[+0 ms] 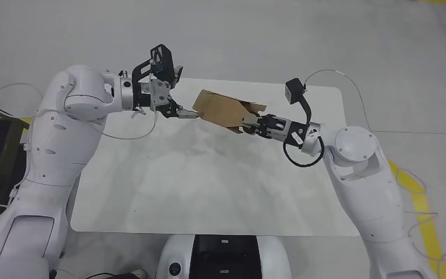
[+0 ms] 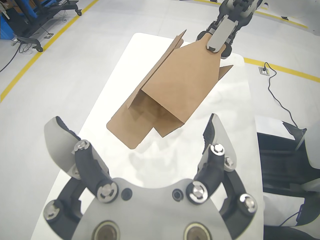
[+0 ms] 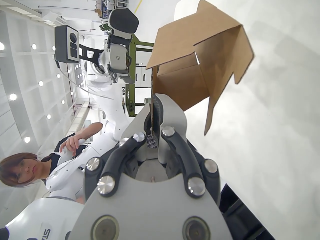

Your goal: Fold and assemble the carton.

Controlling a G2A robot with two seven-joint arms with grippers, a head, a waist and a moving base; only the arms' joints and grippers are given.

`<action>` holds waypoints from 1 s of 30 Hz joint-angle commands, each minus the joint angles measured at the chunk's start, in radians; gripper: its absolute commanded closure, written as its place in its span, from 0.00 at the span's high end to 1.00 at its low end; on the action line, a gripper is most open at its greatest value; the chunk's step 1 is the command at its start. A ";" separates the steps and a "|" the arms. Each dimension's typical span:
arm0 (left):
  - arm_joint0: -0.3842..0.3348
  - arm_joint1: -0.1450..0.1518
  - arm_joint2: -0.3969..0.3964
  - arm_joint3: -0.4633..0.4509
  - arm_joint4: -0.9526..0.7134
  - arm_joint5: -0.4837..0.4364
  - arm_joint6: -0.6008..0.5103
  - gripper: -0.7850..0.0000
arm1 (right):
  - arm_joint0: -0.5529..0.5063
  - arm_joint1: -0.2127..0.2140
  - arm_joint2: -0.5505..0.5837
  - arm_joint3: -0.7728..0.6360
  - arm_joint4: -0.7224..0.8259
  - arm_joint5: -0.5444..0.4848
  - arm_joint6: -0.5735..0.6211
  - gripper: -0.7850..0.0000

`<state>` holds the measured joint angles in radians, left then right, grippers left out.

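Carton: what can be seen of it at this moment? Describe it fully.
The carton is plain brown corrugated cardboard, opened into a tube with both ends open and the end flaps unfolded. It hangs tilted above the white table, casting a shadow there. The right gripper is shut on one end flap. The left gripper is open at the other end, not touching it.

Left arm: stretched over the far left corner of the table (image 1: 209,202), forearm roughly level. Left gripper (image 1: 187,114) has its fingers (image 2: 60,141) spread wide and holds nothing, pointing toward the right gripper (image 1: 247,124).
Right arm: reaches in from the right edge, elbow bent. Right gripper pinched tight on a carton (image 1: 219,108) flap.
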<state>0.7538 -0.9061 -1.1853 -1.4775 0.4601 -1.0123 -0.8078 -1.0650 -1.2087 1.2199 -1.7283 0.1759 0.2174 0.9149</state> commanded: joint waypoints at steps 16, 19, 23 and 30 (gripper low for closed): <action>0.018 0.005 0.001 -0.104 0.173 0.000 0.065 1.00 | 0.000 -0.002 -0.017 0.004 0.040 0.020 -0.011 0.00; 0.018 0.014 0.035 -0.160 0.282 0.000 0.111 1.00 | 0.025 -0.002 -0.026 0.024 0.058 0.042 0.018 0.00; -0.005 0.036 0.104 -0.183 0.379 0.000 0.188 1.00 | 0.063 -0.001 -0.032 0.064 0.083 0.068 0.065 0.00; -0.103 0.101 0.281 -0.155 0.406 0.000 0.289 1.00 | 0.117 0.006 -0.043 0.123 0.089 0.061 0.173 0.00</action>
<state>0.6756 -0.8194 -0.9443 -1.6398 0.8798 -1.0123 -0.5301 -0.9541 -1.2036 1.1774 -1.6140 0.2632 0.2837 1.0705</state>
